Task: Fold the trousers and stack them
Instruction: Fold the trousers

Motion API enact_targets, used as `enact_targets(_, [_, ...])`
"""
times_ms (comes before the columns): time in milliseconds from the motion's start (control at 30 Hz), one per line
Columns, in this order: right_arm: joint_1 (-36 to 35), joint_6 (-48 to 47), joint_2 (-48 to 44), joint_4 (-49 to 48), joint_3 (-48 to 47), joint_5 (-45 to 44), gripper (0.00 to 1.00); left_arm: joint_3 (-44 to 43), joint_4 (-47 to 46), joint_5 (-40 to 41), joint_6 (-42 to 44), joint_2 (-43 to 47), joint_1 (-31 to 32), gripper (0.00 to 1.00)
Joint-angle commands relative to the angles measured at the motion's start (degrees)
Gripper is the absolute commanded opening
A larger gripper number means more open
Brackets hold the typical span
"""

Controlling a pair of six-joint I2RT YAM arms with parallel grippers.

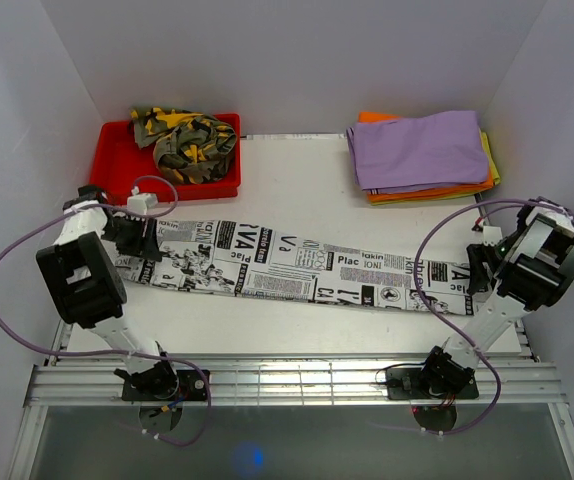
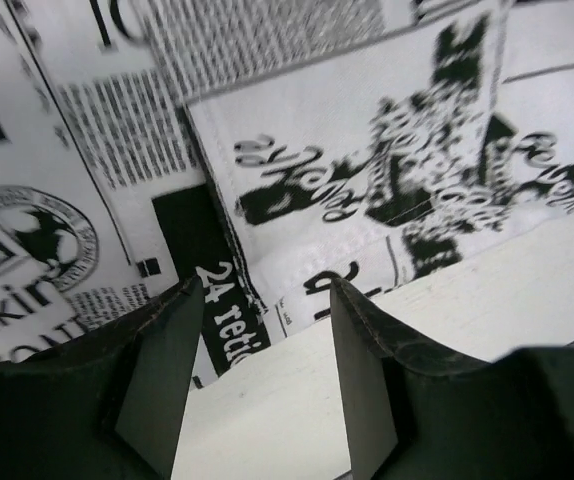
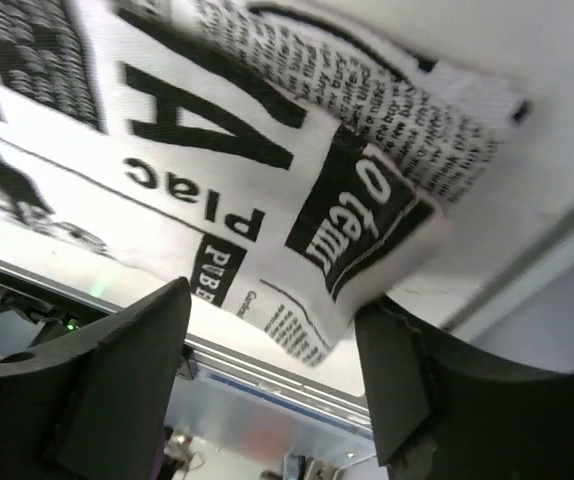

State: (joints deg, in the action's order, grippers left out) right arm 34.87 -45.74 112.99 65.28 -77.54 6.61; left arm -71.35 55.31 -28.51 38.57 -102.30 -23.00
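From above, we cannot see either end of the trousers (image 1: 297,265): the left arm (image 1: 82,270) covers one at middle left, the right arm (image 1: 537,260) the other at middle right. Both wrist views cut the cloth at their edges, its small print blurred. We see only edges of the lower layers in the folded stack (image 1: 422,150).

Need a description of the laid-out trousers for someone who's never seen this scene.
On the white table, look at the middle band. The newspaper-print trousers lie stretched flat across it, left to right. Unlike the camouflage pair in the red bin and the plain folded stack, only they carry black-and-white text.
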Motion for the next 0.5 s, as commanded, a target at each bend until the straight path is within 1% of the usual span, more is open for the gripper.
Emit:
enact_targets(0, [-0.1,-5.7,-6.4,2.5,-7.5,7.3,0.73,-5.6,0.9,-8.7,4.1,9.7,4.7,0.66])
enact_targets(33, [-0.3,-6.7,-7.2,3.6,-8.8,10.1,0.82,-6.2,-0.7,-8.3,3.5,10.8,6.6,0.70])
enact_targets(67, [-1.5,-7.7,-8.6,4.3,-9.9,11.2,0.84,-6.8,-2.1,-7.4,2.3,10.8,8.7,0.71])
enact_targets(100, [-2.4,-7.8,-9.2,4.6,-10.6,12.4,0.84,-7.4,-3.4,-6.3,1.1,10.4,12.3,0.73])
enact_targets(133, [-3.7,-7.9,-9.8,4.7,-11.4,13.5,0.84,-9.3,-5.1,-6.2,-0.7,9.4,13.8,0.77])
enact_targets(167, [-7.0,-7.9,-10.7,4.5,-11.5,13.8,0.84,-10.6,-5.6,-6.6,-1.2,6.4,16.1,0.79])
enact_targets(200, [-8.8,-7.0,-11.1,4.0,-11.4,13.6,0.84,-12.1,-5.8,-7.4,-1.7,4.6,17.1,0.82])
enact_targets(233, [-10.8,-6.7,-11.5,2.9,-11.1,13.3,0.84,-15.5,-6.8,-7.9,-3.2,2.7,17.9,0.84])
enact_targets(267, [-14.5,-6.3,-12.1,2.3,-10.9,13.4,0.83,-17.0,-7.7,-8.1,-4.1,-1.3,19.3,0.89])
enact_targets(333, [-18.3,-4.5,-12.5,-0.2,-10.4,14.2,0.81,-19.5,-11.4,-6.2,-5.8,-5.0,20.8,0.90])
enact_targets(367, [-22.4,-3.8,-12.5,-1.0,-10.1,14.5,0.79,-21.4,-12.7,-5.2,-5.9,-8.1,22.0,0.90])
enact_targets(400, [-24.3,-3.0,-12.3,-1.5,-10.3,14.7,0.78,-22.2,-13.6,-4.2,-5.6,-9.7,23.0,0.90])
enact_targets(433, [-26.2,-1.3,-11.8,-2.3,-10.6,15.9,0.77,-23.1,-14.3,-1.3,-5.0,-11.3,24.7,0.89])
enact_targets(467, [-29.6,-0.8,-10.7,-2.4,-11.8,16.6,0.75,-24.9,-14.4,0.0,-3.8,-12.9,25.8,0.85])
